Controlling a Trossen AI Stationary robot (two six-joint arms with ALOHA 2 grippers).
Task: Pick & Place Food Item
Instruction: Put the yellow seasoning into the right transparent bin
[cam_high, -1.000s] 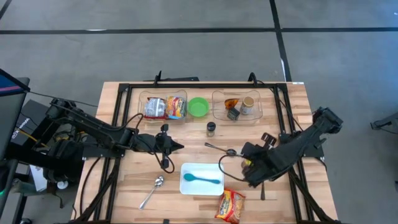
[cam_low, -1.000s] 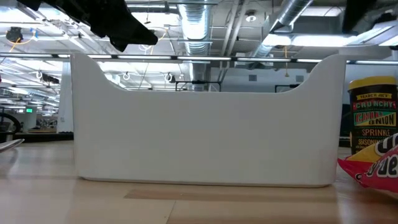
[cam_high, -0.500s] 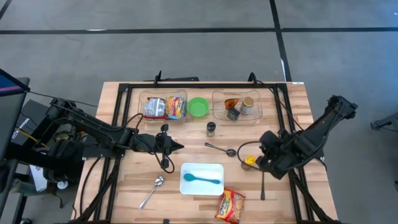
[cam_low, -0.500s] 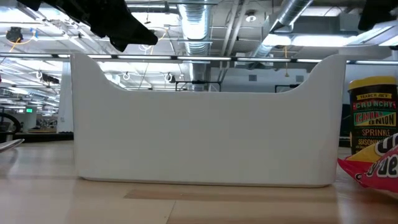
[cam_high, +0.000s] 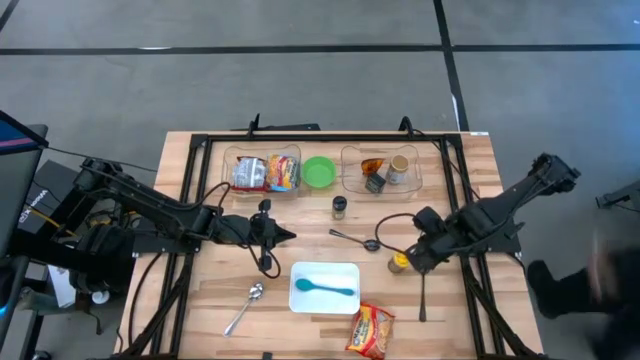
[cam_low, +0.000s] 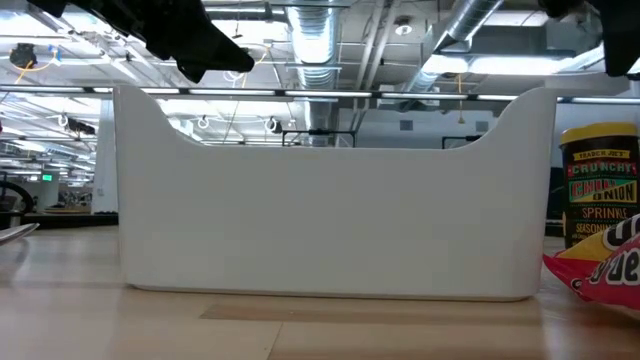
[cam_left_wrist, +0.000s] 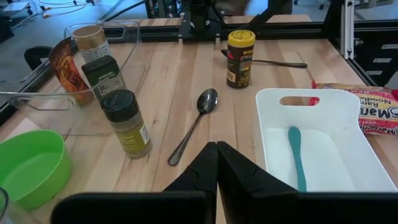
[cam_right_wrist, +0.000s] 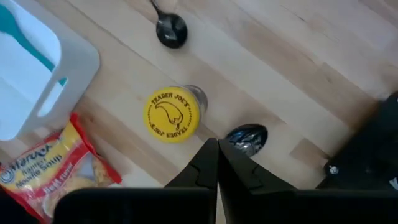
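Note:
A yellow-lidded seasoning jar (cam_high: 399, 262) stands upright on the table, right of the white tray (cam_high: 325, 274). A red and yellow ramen packet (cam_high: 370, 331) lies near the front edge. My right gripper (cam_high: 415, 256) hovers just right of the jar, shut and holding nothing. In the right wrist view its tips (cam_right_wrist: 216, 163) sit above the table beside the jar's lid (cam_right_wrist: 171, 114) and the packet (cam_right_wrist: 50, 174). My left gripper (cam_high: 285, 236) waits left of centre, shut and empty (cam_left_wrist: 216, 163).
A teal spoon (cam_high: 325, 288) lies in the tray. Two clear bins (cam_high: 262, 172) (cam_high: 382, 170) with food items and a green bowl (cam_high: 319, 171) line the back. A spice jar (cam_high: 340, 206), a dark spoon (cam_high: 355, 238), a silver spoon (cam_high: 245, 305) and a utensil (cam_high: 421, 300) lie around. A blurred person (cam_high: 590, 290) is beyond the right edge.
My right arm has moved a little to the right and turned, uncovering more of the yellow-lidded jar. A blurred person has come in at the lower right. The left arm is still.

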